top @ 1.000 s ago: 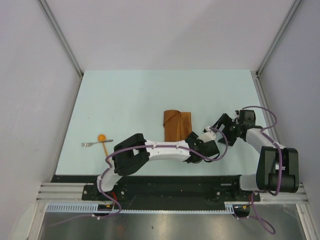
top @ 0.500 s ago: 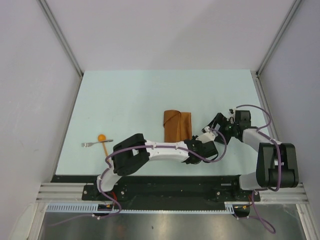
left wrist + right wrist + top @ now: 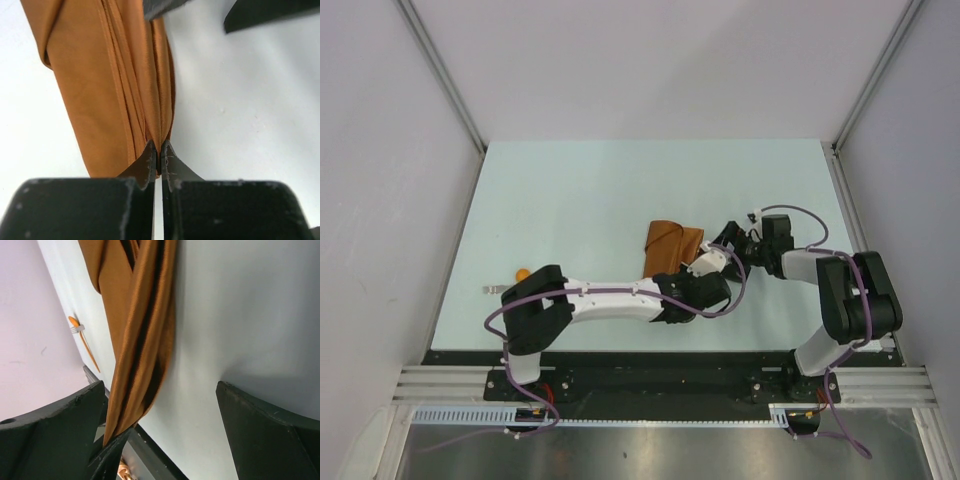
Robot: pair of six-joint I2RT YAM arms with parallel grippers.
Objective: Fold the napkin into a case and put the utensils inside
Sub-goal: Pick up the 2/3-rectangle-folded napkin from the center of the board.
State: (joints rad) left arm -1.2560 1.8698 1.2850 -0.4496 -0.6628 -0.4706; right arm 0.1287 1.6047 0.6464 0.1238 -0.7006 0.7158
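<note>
Folding the napkin (image 3: 670,250) at centre frame, with left gripper (image 3: 158,159) pinched shut on its layered right edge and right gripper (image 3: 160,405) spread wide astride that edge. Best closed on all layers, then drawn over evenly, keeping folds aligned. Well apart at left of frame, the utensils (image 3: 523,273).

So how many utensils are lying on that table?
2: an orange spoon and a pale fork, lying together on the table at its left side, partly covered by the left arm; others could be hidden.

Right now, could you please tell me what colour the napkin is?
The napkin is plain rust-orange, no pattern; the left wrist view shows it best.
</note>
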